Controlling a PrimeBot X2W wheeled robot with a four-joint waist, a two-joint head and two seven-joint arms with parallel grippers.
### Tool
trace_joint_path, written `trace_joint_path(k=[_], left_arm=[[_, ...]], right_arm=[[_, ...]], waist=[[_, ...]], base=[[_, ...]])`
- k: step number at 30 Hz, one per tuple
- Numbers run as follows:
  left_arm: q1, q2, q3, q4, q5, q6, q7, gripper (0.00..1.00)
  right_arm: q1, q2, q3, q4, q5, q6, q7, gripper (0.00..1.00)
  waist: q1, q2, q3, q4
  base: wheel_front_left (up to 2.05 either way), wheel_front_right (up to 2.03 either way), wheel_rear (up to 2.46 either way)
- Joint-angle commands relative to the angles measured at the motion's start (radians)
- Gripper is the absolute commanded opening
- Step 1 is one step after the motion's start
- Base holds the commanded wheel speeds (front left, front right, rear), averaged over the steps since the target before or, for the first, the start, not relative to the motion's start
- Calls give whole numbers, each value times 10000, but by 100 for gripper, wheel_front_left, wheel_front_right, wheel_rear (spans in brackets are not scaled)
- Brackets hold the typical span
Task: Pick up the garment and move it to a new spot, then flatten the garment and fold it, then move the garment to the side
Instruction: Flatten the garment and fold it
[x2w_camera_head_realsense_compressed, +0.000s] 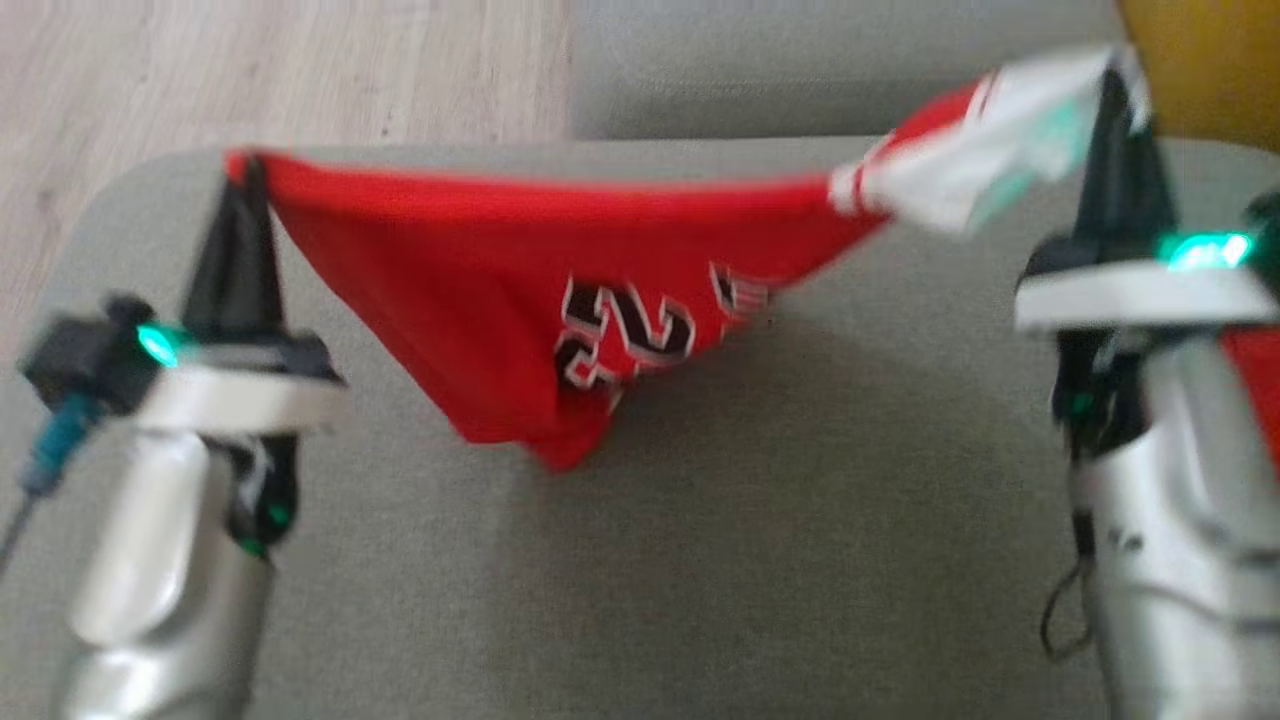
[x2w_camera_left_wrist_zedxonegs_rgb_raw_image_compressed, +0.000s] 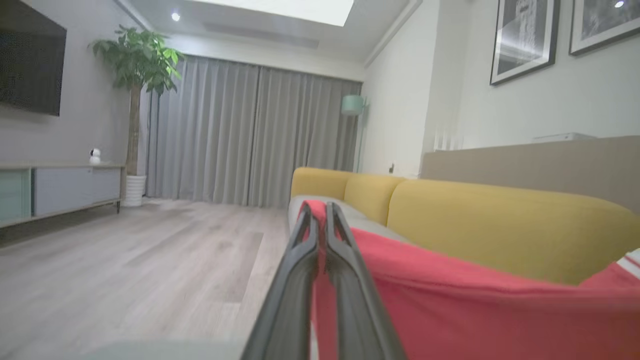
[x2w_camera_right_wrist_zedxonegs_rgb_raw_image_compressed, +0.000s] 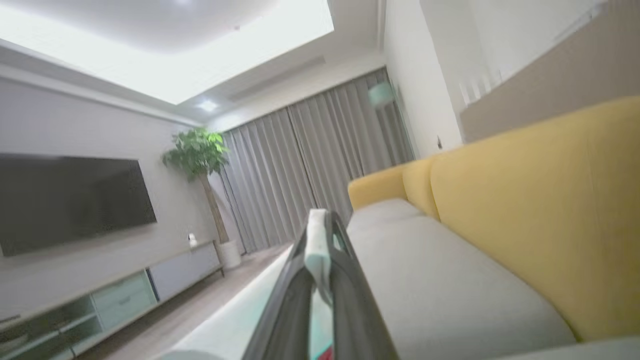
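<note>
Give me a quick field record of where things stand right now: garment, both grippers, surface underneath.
garment: red jersey, stretched between both grippers, middle sagging to a point
left gripper: shut on the jersey's red corner
right gripper: shut on its white-trimmed end
surface below: grey cushion; unclear whether the sagging tip touches it
stage: lifted, not yet flattened or folded
surroundings: yellow sofa back, wood floor

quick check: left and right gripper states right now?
Left gripper: closed, pinching a corner of the red fabric jersey with black-and-white numerals.
Right gripper: closed, pinching the jersey's white end.
</note>
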Motion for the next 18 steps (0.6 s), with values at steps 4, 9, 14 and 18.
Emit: trace_joint_path(k=[4,9,14,18], left_arm=[[-1695,1071,54,-487,-338,17,-49,0],[-3061,1871,-244,-786,-739,17,144,0],[-3999,2251,-392,-842,-981,17,563,0],[-4450,2258,-432,-534,-1034,49,792,0]], right_arm=[[-1498,-109,265,-1041,289,-9,-38,0],[-2772,-486,360,-1532,460,-9,-38,0],[-3731,-690,548,-1220,300,-9,-27,0],[-4424,-712,805,-696,-5,-9,35,0]], waist=[[1,0,-257,-140],[1,0,-389,-109],[1,0,-243,34],[1,0,290,87]], base=[[0,0,0],[0,0,0],[0,0,0],[0,0,0]])
